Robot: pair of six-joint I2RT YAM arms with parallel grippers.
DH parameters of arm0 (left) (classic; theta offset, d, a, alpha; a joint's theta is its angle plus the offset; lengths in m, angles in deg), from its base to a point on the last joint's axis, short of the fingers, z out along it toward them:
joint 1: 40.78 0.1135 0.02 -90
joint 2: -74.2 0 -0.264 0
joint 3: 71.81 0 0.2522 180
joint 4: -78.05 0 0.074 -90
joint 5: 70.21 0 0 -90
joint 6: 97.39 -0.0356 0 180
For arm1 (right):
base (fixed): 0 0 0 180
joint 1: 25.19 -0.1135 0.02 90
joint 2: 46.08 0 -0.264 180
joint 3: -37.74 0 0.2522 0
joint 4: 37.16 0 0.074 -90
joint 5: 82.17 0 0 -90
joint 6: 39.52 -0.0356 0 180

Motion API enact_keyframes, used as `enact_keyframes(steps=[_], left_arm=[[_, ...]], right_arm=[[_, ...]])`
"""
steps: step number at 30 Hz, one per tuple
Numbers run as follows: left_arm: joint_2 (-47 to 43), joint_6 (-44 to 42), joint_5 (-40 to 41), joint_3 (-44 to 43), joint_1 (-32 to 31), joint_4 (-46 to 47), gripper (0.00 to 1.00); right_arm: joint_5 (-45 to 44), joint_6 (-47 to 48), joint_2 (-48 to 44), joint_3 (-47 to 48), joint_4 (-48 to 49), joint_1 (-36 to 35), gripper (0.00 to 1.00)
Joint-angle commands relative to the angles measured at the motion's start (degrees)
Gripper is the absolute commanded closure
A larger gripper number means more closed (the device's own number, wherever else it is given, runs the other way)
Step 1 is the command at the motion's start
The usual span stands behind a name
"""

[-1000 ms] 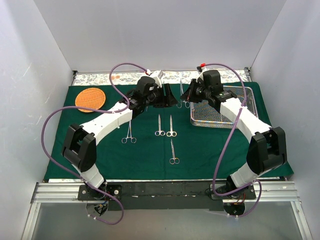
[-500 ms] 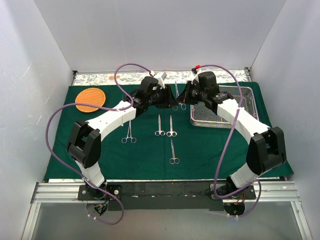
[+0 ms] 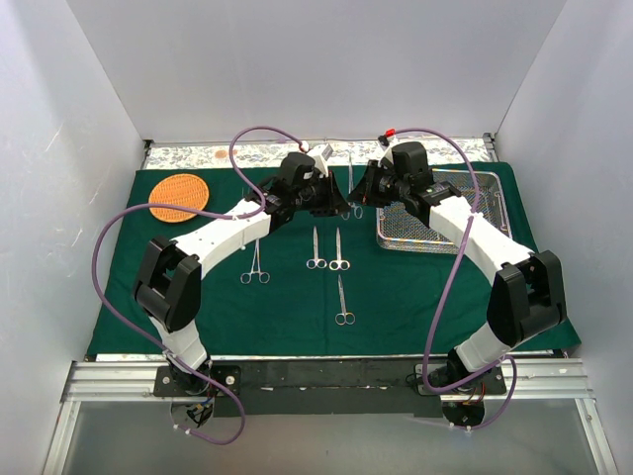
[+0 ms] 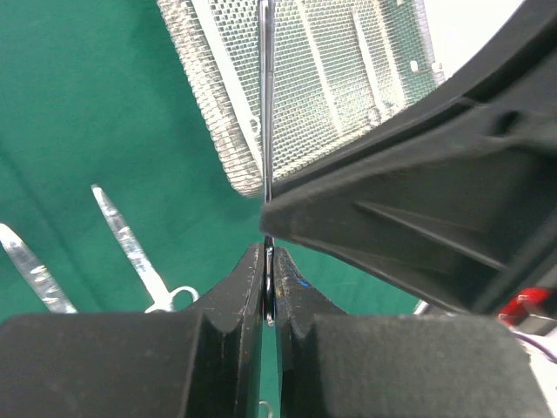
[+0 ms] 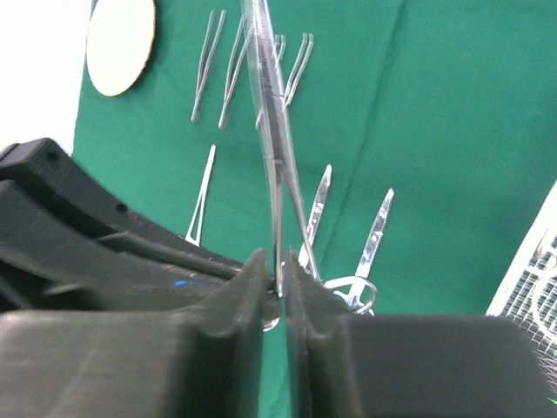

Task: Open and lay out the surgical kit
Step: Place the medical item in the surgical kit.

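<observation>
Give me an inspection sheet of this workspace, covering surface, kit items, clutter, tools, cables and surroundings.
Surface: green cloth spread flat over the table.
Job's things: mesh tray at far right; four laid instruments apart mid-cloth; one steel instrument passing between both arms.
Clutter: orange woven mat at far left.
Tools: left tool closed on that steel instrument, right tool opening to let it go.
Cables: purple cables loop over each arm.
Surroundings: white walls on three sides.
</observation>
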Motion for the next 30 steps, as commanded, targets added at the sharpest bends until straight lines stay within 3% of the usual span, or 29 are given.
enact_keyframes(steps=[1,3,9,12,15,21,30], left_arm=[[-3.0,-4.6,0.0,0.7,0.8,-3.0,1.00],[-4.7,-6.2,-0.2,1.9,2.2,-4.4,1.00],[-10.3,-13.3,-0.2,5.6,9.7,-14.0,1.00],[-13.8,-14.8,1.9,7.1,14.7,-21.0,1.00],[-16.0,-16.9,7.6,7.1,17.1,-29.4,1.00],[-13.8,-13.9,27.6,3.0,18.2,-46.9,1.00],[-8.2,-7.2,44.6,2.5,18.3,-55.6,1.00]], right_arm=[[2.7,1.3,-1.8,-0.2,6.2,-0.3,0.71],[2.7,2.7,-2.5,-0.9,6.6,-0.3,0.55],[-0.1,7.5,-5.4,-3.7,5.7,-0.2,0.25],[-4.0,10.2,-6.8,-5.1,3.8,0.3,0.18],[-6.7,12.0,-7.6,-6.1,1.9,1.1,0.18],[-11.5,13.6,-8.5,-7.6,-1.0,2.8,0.18],[-13.3,14.3,-9.3,-9.4,-1.5,3.8,0.19]])
